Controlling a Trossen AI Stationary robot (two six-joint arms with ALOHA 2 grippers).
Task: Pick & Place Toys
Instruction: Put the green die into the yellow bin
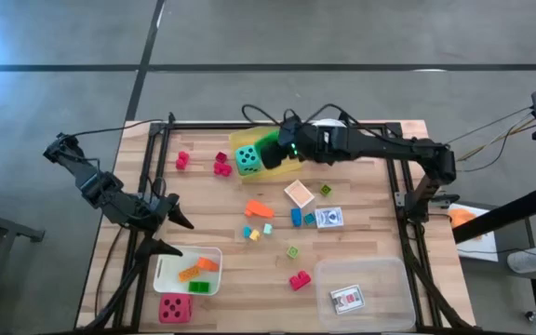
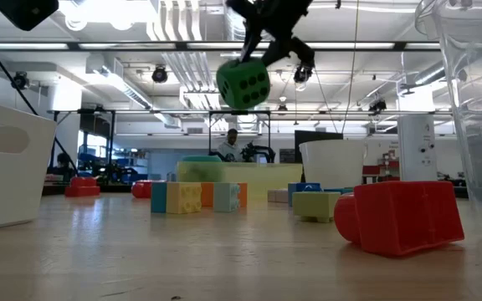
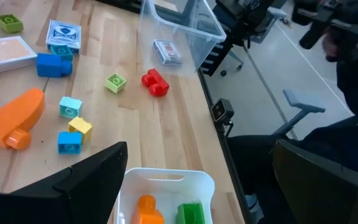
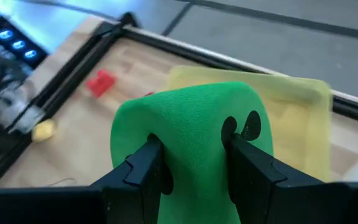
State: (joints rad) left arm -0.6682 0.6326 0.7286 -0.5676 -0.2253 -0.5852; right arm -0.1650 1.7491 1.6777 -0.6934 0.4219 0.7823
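Note:
My right gripper (image 1: pixel 277 149) is shut on a green black-dotted die (image 4: pixel 191 118), which hangs high over the yellow tray (image 1: pixel 293 167) at the table's far side. A teal die (image 1: pixel 247 160) lies in that tray. My left gripper (image 1: pixel 177 234) stands open near the left edge, high above the white tray (image 1: pixel 214 253), which holds an orange block (image 3: pixel 146 208) and a green block (image 3: pixel 190 213). Small bright blocks (image 1: pixel 259 209) and a playing card (image 1: pixel 329 218) lie scattered at mid-table. A red die (image 1: pixel 175 307) sits at the near left. My right gripper pinches the green die by two opposite faces (image 4: pixel 219 149) between its two fingers (image 4: pixel 145 168). The fingers come slanting down from the table's right side. The soft faces are dented in between them. The die (image 2: pixel 243 84) hangs tilted below the fingers, lifted well clear of table and tray.
A clear tray (image 1: pixel 394 279) with a playing card (image 1: pixel 347 298) in it stands at the near right. A red block (image 1: pixel 300 279) lies beside it. A white cup (image 2: pixel 337 163) stands at the far side. Metal arm frames run along both side edges.

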